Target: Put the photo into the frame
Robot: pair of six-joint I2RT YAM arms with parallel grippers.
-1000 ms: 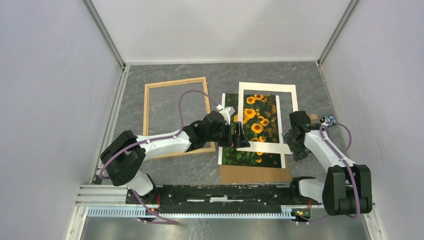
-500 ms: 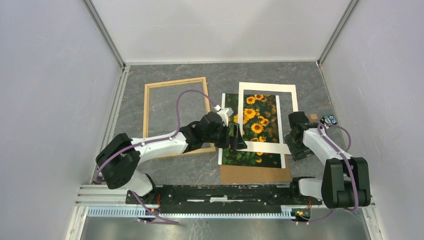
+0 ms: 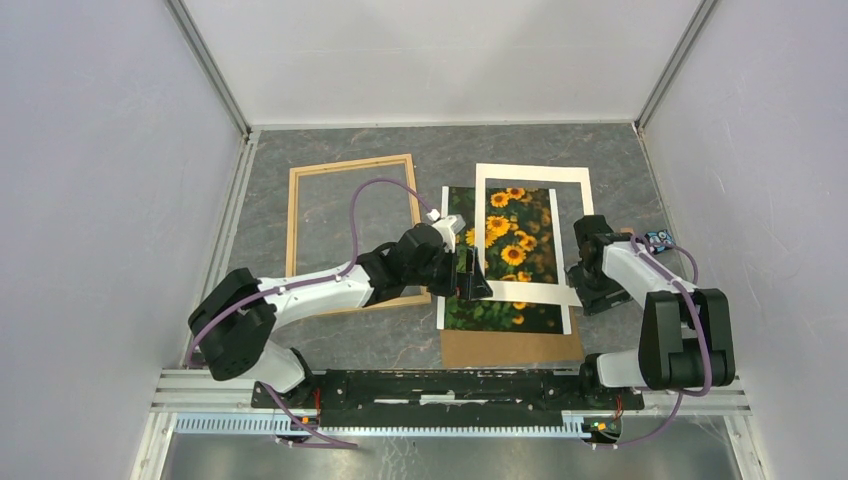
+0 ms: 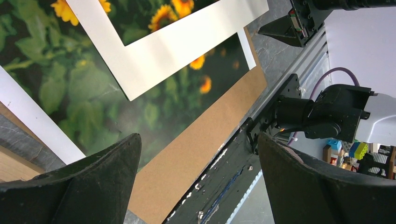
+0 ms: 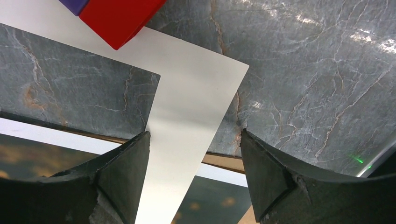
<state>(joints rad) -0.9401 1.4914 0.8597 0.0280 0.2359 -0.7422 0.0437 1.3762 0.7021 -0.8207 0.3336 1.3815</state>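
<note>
One photo (image 3: 515,240), not yet framed, lying on brown board (image 3: 510,348) under white mat (image 3: 530,175), right of empty frame (image 3: 350,164); left tool (image 3: 470,280) gaping at its edge, right tool (image 3: 590,290) parted over mat corner; insertion pending.

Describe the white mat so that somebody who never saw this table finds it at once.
On the grey marbled table, look at the pile of flat sheets right of centre. The mat is the top sheet, askew over the sunflower photo. Only it is plain white with a rectangular window; the board beneath is brown, and the wooden frame lies further left.
</note>
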